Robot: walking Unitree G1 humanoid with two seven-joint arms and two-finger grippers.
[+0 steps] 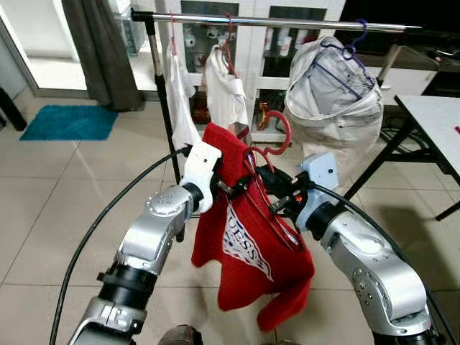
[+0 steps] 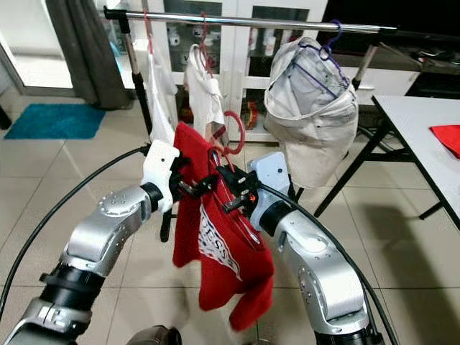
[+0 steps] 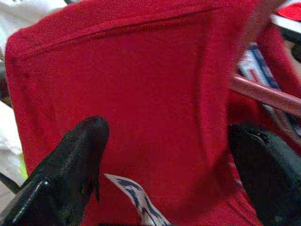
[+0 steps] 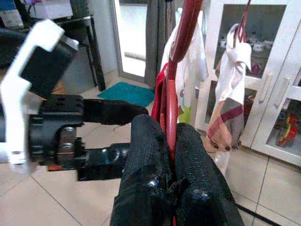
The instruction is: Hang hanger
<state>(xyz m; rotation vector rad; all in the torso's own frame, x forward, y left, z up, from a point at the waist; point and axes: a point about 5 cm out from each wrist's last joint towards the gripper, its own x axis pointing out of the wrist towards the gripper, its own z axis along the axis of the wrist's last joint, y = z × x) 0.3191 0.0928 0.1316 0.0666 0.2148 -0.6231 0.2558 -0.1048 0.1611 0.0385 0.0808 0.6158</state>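
Right wrist view: our right gripper (image 4: 170,155) is clenched on the red hanger (image 4: 175,80) carrying a red shirt (image 1: 244,237), held below the rail (image 1: 273,21). Our left gripper (image 3: 164,160) sits spread around the shirt's shoulder. We judge the hook (image 1: 279,133) may miss the rail, or the shirt may slide off if tilted.

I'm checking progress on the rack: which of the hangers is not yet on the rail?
The red hanger carrying the red shirt. The right gripper pinches its neck below the rail, while the other hangers, like the purple hanger, hook over it.
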